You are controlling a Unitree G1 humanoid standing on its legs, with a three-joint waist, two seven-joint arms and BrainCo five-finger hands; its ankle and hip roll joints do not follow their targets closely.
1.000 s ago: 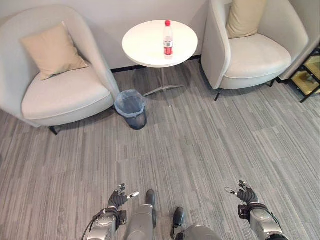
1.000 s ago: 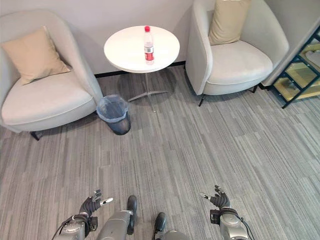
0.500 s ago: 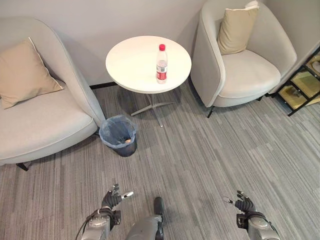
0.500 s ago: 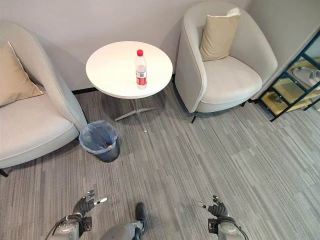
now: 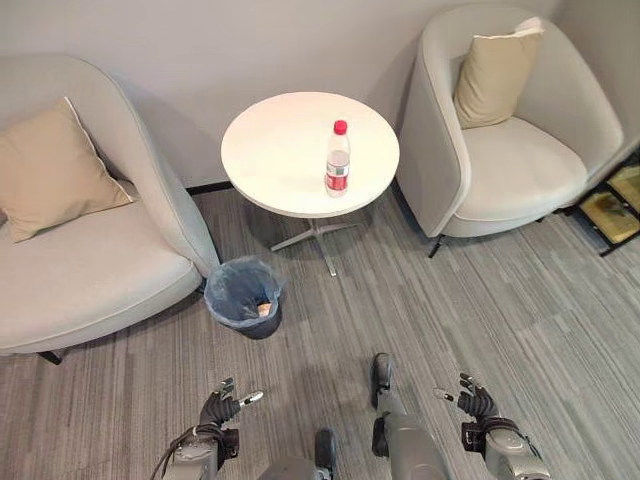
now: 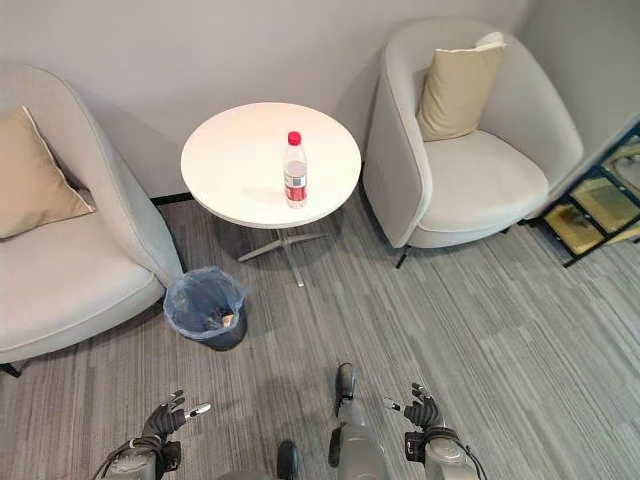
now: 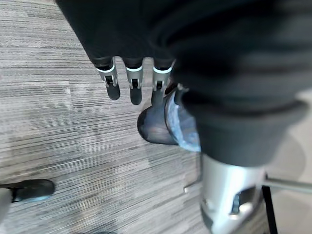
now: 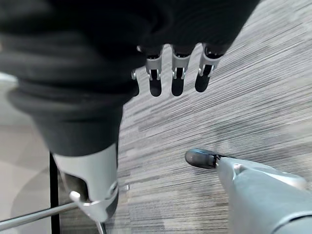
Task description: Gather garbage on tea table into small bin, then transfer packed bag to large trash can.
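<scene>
Two armchairs flank the scene, each with one cushion. The left armchair (image 5: 90, 270) carries a tan cushion (image 5: 55, 170) against its back. By its front corner, on the floor, stands one small bin (image 5: 243, 296) lined with a bluish bag; something small and pale lies at its bottom, though I cannot make out what it is.

The left hand (image 5: 222, 406) hangs low over the floor, fingers loosely spread and holding nothing.

One round white counter (image 5: 290, 130) stands between the chairs on a thin metal foot. A single clear plastic bottle (image 5: 338, 159) with a red cap and red label stands upright right of the counter's centre, well inside the far-right edge. It is the only piece of garbage on the counter. It looks empty or nearly so, which would make it light, easy to tip and apt to buckle under a hard squeeze; the smooth wall may be slippery. A wrap round the body at the label, below the shoulder, seems the best hold.

The right hand (image 5: 471, 402) also hangs near the floor, fingers relaxed and apart, empty.

The right armchair (image 5: 510, 170) holds the second cushion (image 5: 492, 78), propped upright.
</scene>
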